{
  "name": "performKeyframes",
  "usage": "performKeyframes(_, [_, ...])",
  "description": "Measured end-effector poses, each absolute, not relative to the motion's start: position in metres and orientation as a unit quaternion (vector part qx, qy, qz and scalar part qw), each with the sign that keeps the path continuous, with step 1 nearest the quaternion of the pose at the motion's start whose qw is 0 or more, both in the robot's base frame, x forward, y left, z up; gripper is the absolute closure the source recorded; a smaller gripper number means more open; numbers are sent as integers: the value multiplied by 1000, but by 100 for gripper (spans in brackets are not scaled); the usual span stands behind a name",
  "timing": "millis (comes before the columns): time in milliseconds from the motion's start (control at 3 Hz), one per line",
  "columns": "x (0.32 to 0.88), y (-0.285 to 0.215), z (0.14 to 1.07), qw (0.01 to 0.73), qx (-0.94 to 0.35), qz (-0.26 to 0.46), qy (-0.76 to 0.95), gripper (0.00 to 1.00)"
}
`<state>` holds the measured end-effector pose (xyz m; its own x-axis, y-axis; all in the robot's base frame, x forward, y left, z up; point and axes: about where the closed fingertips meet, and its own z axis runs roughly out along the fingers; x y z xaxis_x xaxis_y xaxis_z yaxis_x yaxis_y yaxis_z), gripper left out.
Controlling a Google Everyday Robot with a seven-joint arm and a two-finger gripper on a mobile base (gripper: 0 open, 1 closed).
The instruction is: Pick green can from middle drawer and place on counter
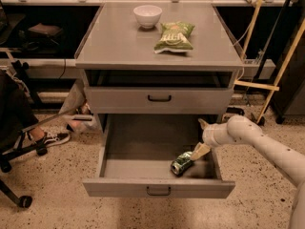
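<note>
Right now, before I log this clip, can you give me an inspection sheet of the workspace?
Surface: grey counter, flat, holding two items toward the back.
Job's things: green can lies on its side at the front right of the open middle drawer; not yet on the counter.
Clutter: white bowl and green snack bag on the counter; the drawer above is shut.
Hand: the hand is inside the open drawer, at the can's right end; the arm reaches in from the right.
Cables: a dark cord hangs behind the cabinet on the left.
Surroundings: office chair and a shoe on the speckled floor at left; wooden poles lean at right.
</note>
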<state>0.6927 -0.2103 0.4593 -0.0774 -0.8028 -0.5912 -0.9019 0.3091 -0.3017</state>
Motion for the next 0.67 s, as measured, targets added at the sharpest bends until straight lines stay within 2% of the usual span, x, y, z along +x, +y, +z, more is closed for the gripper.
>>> performKeyframes(667, [652,-184,400,321,-691,-24,647,0])
